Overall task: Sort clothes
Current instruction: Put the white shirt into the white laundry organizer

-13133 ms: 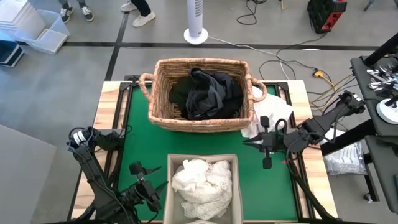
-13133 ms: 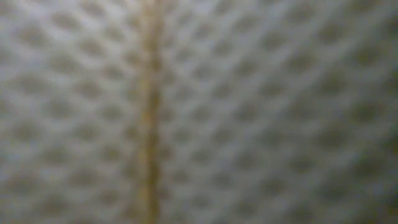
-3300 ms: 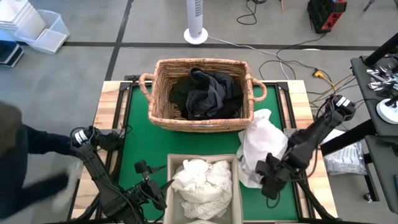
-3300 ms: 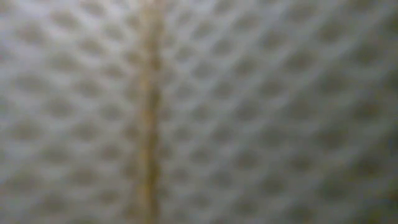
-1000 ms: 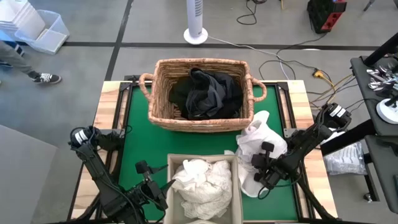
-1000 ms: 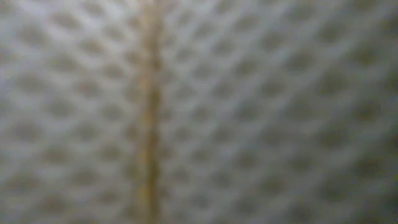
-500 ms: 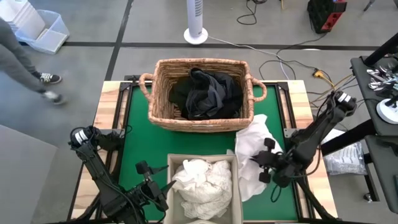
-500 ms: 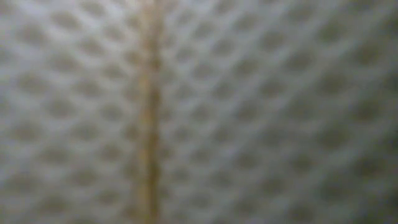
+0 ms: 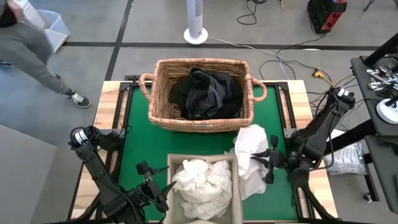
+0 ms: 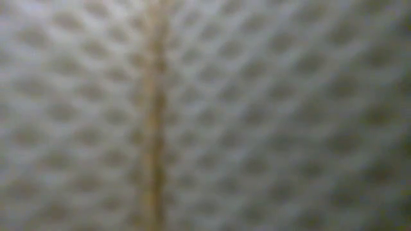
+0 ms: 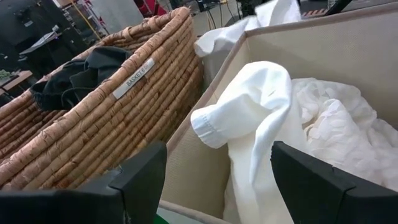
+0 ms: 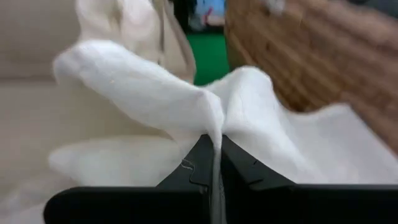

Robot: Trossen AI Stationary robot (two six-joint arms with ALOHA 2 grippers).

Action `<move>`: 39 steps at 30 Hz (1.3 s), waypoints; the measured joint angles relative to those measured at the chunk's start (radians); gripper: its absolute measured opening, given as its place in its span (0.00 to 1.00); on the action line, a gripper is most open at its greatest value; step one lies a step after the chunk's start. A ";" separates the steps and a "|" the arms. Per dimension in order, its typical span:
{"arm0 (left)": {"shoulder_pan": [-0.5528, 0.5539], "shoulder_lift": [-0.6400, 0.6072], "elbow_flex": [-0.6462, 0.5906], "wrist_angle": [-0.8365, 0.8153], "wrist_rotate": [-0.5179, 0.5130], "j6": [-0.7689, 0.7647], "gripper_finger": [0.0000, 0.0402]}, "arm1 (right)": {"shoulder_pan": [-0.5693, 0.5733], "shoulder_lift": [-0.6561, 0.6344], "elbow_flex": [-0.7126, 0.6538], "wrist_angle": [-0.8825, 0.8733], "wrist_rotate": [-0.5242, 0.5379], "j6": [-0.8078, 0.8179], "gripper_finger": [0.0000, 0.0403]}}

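Observation:
A white garment (image 9: pixel 250 151) hangs bunched between the wicker basket (image 9: pixel 163 112) and the beige fabric box (image 9: pixel 234 163), with my right gripper (image 9: pixel 260 159) shut on it. Dark clothes (image 9: pixel 205 92) lie in the basket, and white clothes (image 9: pixel 202 180) fill the box. My left gripper (image 9: pixel 160 180) stands open at the box's left wall. In the left wrist view its fingers (image 11: pixel 140 180) frame a white sleeve (image 11: pixel 249 112) inside the box without touching it. My right gripper pinches a raised fold of the white garment (image 12: pixel 214 134) between its two fingers. It comes from the table's right side, slanting slightly down. The cloth drapes slack to both sides of the fingers, and its lower end (image 9: pixel 247 186) rests on the green mat beside the box.
The green mat (image 9: pixel 134 143) lies bare on the left, between the basket and my left arm. A blurred woven surface (image 10: pixel 205 115) fills the low view. A person (image 9: pixel 37 50) walks on the floor beyond the table's far left corner.
My right gripper has come down and tipped from pointing steeply down toward level, staying shut on the white garment. The garment has been lowered and gathered into a narrower bunch next to the box; its lower end stays on the mat. A person has walked closer on the left.

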 joint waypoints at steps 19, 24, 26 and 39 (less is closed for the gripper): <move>0.000 0.000 0.000 0.004 0.002 0.000 0.66 | 0.014 -0.027 0.001 0.803 0.081 -0.767 0.02; 0.000 0.000 0.000 0.015 -0.004 0.001 0.66 | 0.014 -0.033 0.001 1.032 0.009 -0.978 0.02; 0.001 0.000 0.000 0.033 -0.032 0.014 0.66 | 0.014 -0.043 0.001 1.091 -0.038 -1.021 0.02; 0.081 0.000 0.000 0.741 -0.119 0.773 0.66 | 0.014 -0.061 0.197 1.041 -0.291 -1.100 0.02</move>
